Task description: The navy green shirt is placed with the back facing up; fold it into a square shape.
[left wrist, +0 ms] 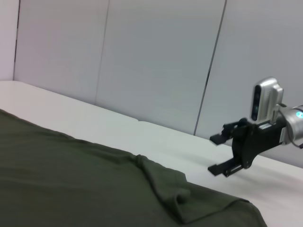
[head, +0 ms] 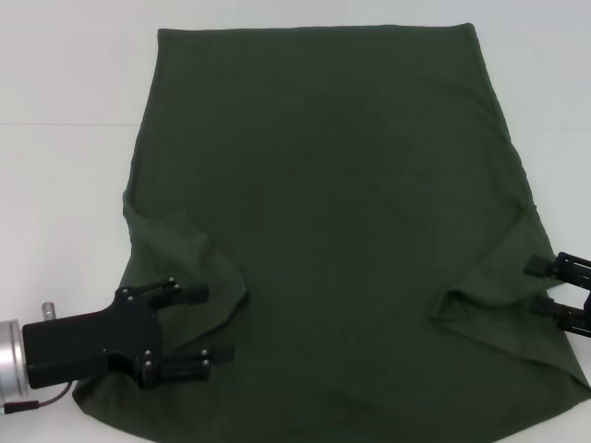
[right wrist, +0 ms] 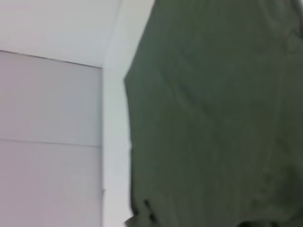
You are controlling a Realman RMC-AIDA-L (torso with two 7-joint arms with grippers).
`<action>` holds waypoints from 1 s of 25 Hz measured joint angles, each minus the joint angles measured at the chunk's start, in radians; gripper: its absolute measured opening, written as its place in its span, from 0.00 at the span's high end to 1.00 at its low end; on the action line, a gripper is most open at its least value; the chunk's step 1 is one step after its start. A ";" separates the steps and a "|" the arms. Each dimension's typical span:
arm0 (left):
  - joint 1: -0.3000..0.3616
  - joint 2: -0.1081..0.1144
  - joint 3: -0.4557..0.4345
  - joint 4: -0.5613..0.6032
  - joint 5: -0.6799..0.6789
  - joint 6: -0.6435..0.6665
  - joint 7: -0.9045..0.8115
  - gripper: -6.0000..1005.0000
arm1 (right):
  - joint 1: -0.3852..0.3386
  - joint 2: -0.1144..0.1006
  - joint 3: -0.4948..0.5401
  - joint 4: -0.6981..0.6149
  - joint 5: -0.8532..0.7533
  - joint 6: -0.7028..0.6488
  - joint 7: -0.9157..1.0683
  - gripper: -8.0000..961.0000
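Left end effector (head: 199,325), fingers spread, hovers over the left sleeve of the navy green shirt (head: 332,203), which lies flat on the white surface (head: 65,138). Right end effector (head: 545,286), apparently also spread, flanks the right sleeve, with both sleeves folded inward.
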 joint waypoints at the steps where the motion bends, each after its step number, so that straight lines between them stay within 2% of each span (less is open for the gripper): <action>1: -0.003 0.000 0.000 -0.004 0.000 0.000 0.000 0.13 | 0.003 -0.001 0.000 0.001 -0.010 0.014 0.009 0.18; 10: -0.015 0.000 0.000 -0.020 0.000 -0.009 0.006 0.13 | 0.025 -0.003 -0.015 0.002 -0.049 0.122 0.044 0.18; 25: -0.020 0.000 0.000 -0.020 0.000 -0.022 0.001 0.13 | 0.060 0.009 -0.082 0.007 -0.053 0.221 0.056 0.18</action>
